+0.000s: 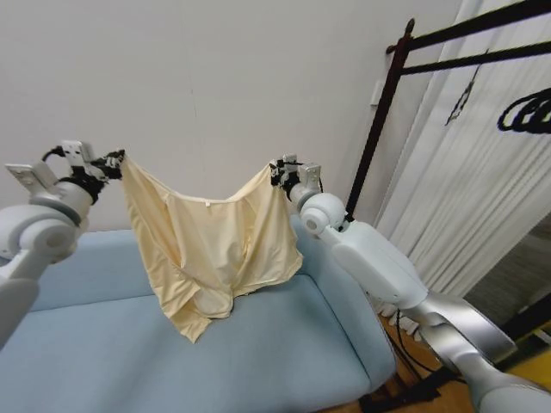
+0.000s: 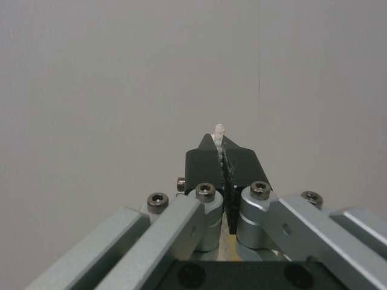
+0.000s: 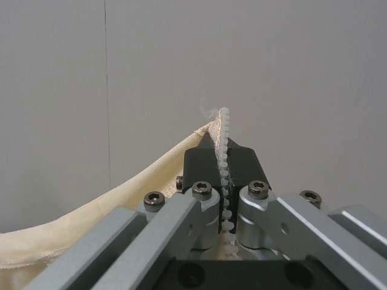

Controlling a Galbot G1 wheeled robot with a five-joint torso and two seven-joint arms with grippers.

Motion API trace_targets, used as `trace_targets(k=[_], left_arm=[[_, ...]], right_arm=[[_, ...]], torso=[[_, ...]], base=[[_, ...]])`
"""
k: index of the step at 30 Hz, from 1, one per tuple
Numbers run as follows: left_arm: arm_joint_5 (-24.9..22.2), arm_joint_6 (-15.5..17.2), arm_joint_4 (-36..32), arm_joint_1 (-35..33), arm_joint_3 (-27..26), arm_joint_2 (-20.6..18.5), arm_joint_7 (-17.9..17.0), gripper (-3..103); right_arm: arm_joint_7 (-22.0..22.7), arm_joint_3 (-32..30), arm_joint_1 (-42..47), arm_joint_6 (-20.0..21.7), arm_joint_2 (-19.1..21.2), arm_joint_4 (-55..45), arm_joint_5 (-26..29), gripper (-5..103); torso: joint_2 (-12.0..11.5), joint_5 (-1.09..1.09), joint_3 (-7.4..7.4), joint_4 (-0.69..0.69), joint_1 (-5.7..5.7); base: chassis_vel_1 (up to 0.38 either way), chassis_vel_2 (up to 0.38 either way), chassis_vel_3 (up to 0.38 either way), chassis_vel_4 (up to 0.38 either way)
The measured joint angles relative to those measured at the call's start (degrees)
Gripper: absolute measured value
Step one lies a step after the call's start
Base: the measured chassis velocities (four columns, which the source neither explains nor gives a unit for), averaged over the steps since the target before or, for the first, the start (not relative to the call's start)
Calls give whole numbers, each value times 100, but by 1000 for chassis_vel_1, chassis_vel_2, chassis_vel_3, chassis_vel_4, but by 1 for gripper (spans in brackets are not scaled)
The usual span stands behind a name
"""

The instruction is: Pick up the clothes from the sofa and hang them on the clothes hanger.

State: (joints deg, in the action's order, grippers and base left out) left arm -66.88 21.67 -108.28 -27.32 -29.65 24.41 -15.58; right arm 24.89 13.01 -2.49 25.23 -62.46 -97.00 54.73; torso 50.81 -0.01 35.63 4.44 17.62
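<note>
A pale yellow garment hangs spread between my two grippers above the light blue sofa. My left gripper is shut on its left top corner, and in the left wrist view a sliver of cloth pokes out between the closed fingertips. My right gripper is shut on the right top corner; the right wrist view has the hem pinched between the pads, with the garment sagging away. The dark clothes hanger rack stands at the right, beside the right arm.
A plain white wall is behind the sofa. White curtains hang at the right behind the rack. The garment's lower edge drapes near the sofa seat. Wooden floor shows at the bottom right.
</note>
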Motion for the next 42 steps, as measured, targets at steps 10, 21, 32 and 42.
trace_targets(k=[10,21,32,42], left_arm=[[-261,243,-110,12,-133,-327,252,1],[-566,262,20,241,-64,-654,214,1],[-935,277,75,420,91,-1154,369,1],[-999,302,-89,178,-15,-1346,462,1]], right_arm=[[-390,-333,15,257,193,-250,219,1],[-291,-262,113,325,160,-401,562,1],[-219,-410,299,510,402,-775,811,29],[1184,-370,-715,939,310,-656,1040,68]], torso=[[0,0,0,2,0],[0,0,0,0,0],[0,1,0,4,0],[0,1,0,1,0]], base=[[0,0,0,0],[0,0,0,0],[0,0,0,0],[0,0,0,0]])
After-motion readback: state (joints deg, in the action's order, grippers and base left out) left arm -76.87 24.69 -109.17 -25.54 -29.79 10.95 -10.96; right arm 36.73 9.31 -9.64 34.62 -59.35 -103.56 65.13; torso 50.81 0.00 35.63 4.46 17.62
